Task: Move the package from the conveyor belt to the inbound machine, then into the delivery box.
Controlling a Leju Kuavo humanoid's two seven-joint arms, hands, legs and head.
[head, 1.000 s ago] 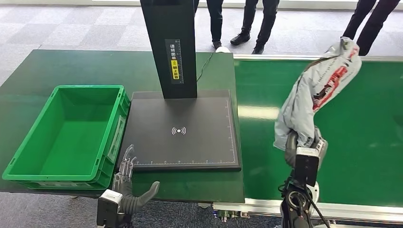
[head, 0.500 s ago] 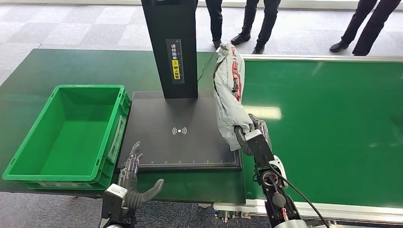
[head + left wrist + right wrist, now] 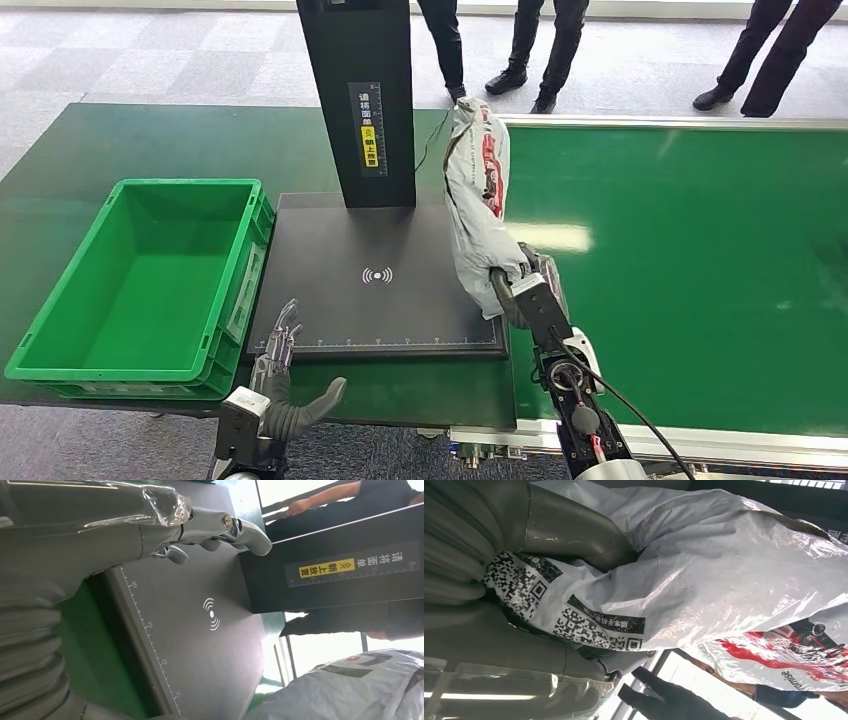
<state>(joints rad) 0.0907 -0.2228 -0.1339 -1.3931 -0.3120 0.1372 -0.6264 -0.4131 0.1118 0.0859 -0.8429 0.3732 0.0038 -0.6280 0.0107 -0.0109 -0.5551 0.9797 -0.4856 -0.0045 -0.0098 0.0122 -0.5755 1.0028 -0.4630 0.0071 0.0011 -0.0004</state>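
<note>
Over the scanner plate's [image 3: 380, 275] right edge, our right hand [image 3: 520, 285] grips the package [image 3: 475, 200], apparently just swung from the conveyor belt [image 3: 700, 270]; left hand [image 3: 275, 345] spread.

Head view looks down from above; both wrist views sit close, sharing the package [image 3: 478, 215].

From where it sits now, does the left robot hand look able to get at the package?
Probably not without help. The left robot hand is open at the scan plate's near left corner, while the package hangs over its right edge, held up by the right robot hand.
</note>
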